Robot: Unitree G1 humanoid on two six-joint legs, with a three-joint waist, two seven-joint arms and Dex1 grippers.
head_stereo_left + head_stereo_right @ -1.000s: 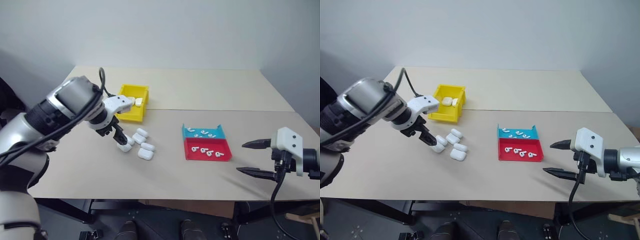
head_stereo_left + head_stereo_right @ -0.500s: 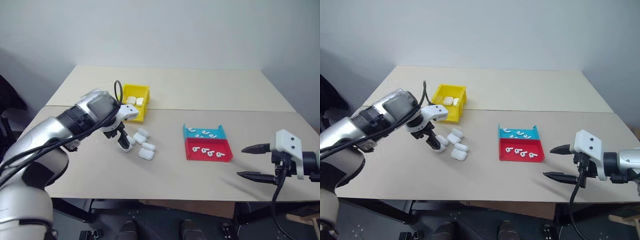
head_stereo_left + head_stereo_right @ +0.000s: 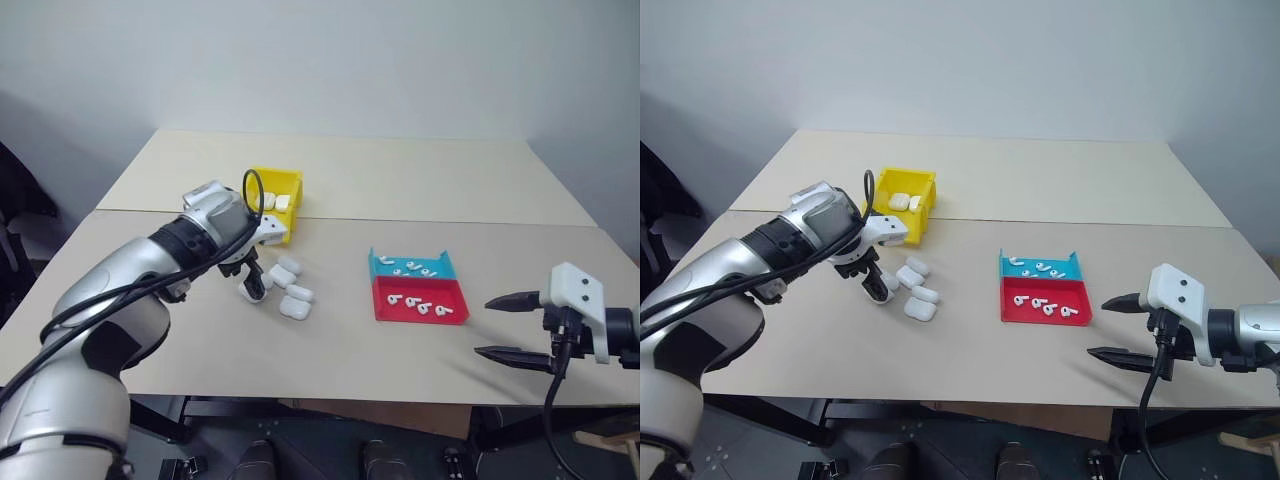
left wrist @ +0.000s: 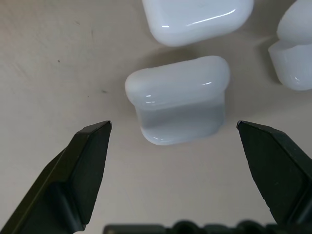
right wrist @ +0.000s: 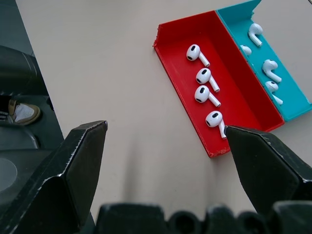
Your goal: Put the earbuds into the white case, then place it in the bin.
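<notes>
My left gripper (image 3: pixel 248 287) points down at the table, open, its fingertips on either side of one closed white case (image 4: pixel 178 100) without touching it. Two more white cases (image 3: pixel 292 300) lie just to its right. The yellow bin (image 3: pixel 275 233) stands just beyond, with two white cases (image 3: pixel 271 201) inside. White earbuds (image 5: pixel 204 75) lie in rows in the red-and-teal tray (image 3: pixel 396 312). My right gripper (image 3: pixel 482 327) hovers open near the table's front right edge, to the right of the tray, holding nothing.
The table is two tan boards with a seam (image 3: pixel 480 221) running across behind the tray. A grey wall stands behind. The front edge (image 3: pixel 330 400) runs close under both arms.
My left gripper has come down and forward over the leftmost case, and the arm has swung in beneath it. The right gripper has stayed where it was.
</notes>
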